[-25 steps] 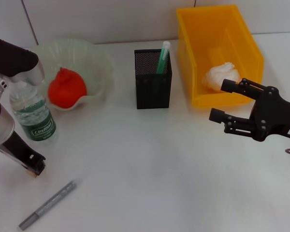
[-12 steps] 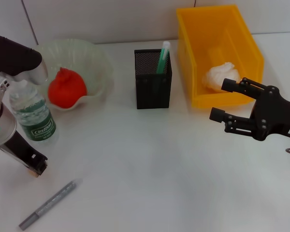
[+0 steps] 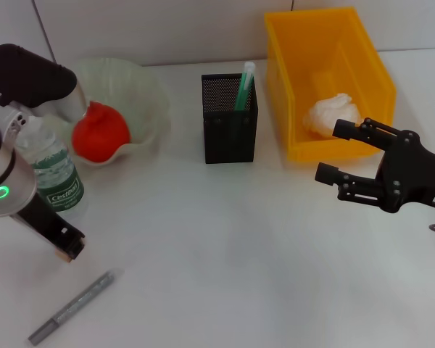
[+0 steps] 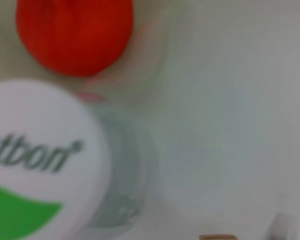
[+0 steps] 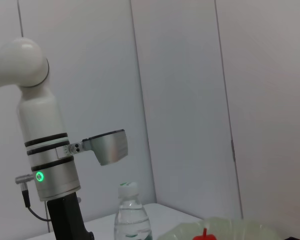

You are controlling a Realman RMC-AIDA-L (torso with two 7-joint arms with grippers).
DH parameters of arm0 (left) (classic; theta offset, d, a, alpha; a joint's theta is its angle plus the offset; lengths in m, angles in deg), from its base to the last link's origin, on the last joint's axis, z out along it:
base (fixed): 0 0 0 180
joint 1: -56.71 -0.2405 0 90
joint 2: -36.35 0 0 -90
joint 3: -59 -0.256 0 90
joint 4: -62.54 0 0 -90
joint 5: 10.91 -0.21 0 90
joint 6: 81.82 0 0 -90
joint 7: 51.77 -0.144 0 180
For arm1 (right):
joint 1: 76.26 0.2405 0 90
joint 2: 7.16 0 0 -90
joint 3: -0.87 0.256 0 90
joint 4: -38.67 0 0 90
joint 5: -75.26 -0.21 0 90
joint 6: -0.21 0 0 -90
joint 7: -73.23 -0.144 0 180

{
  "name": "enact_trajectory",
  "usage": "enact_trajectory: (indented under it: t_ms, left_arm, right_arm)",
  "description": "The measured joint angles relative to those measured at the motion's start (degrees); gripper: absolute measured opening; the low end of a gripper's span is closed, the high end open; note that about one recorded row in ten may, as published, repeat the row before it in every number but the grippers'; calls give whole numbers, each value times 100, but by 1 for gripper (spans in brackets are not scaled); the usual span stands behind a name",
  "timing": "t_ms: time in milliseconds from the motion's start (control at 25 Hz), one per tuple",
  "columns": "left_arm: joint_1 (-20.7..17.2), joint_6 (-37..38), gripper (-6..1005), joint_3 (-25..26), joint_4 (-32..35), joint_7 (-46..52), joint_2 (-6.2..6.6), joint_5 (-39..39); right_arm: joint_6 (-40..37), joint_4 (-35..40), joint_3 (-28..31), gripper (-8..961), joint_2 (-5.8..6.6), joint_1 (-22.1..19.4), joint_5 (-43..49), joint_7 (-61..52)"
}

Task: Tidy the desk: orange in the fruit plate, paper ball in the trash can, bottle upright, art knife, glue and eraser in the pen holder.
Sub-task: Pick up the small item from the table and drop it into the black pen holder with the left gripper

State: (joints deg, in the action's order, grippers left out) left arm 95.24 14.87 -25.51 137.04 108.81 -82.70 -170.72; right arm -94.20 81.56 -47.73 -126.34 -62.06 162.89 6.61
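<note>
While the bottle [image 3: 52, 170] is standing upright, the left pincer [image 3: 65, 249] is sliding off toward the art knife [image 3: 72, 307], jaws unreadable; right pincer [image 3: 335, 151] is idling wide.

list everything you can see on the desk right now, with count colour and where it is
orange: 1, orange-red, in the fruit plate
fruit plate: 1, pale green, back left
bottle: 1, clear with green label, upright, in front of the plate
pen holder: 1, black mesh, back centre, a green-and-white item standing in it
trash can: 1, yellow, back right
paper ball: 1, white, inside the trash can
art knife: 1, grey, front left on the desk
left gripper: beside the bottle
right gripper: open, in front of the trash can
</note>
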Motion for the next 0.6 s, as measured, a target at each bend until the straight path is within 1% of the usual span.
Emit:
enact_trajectory:
  t_ms: [120, 160, 200, 240, 400, 440, 600]
  left_arm:
    - [0, 0, 299, 0, 0, 0, 0, 0]
    - [8, 68, 300, -165, 172, 75, -3, 182]
    - [8, 68, 301, -165, 172, 75, -3, 182]
    - [33, 90, 302, -306, 287, 154, -3, 352]
    - [52, 107, 305, -375, 357, 195, -3, 475]
    - [123, 147, 306, -510, 537, 286, -6, 732]
    - [142, 152, 309, -535, 612, 323, -9, 856]
  right_arm:
    - [-5, 0, -5, 832, -6, -7, 0, 0]
    - [-6, 0, -5, 832, -6, -11, 0, 0]
    - [-8, 0, -5, 832, -7, -16, 0, 0]
    - [-14, 0, -3, 832, -7, -21, 0, 0]
    - [-45, 0, 3, 832, -8, -34, 0, 0]
    - [-47, 0, 5, 832, -8, -36, 0, 0]
    - [-50, 1, 9, 832, -8, -43, -2, 0]
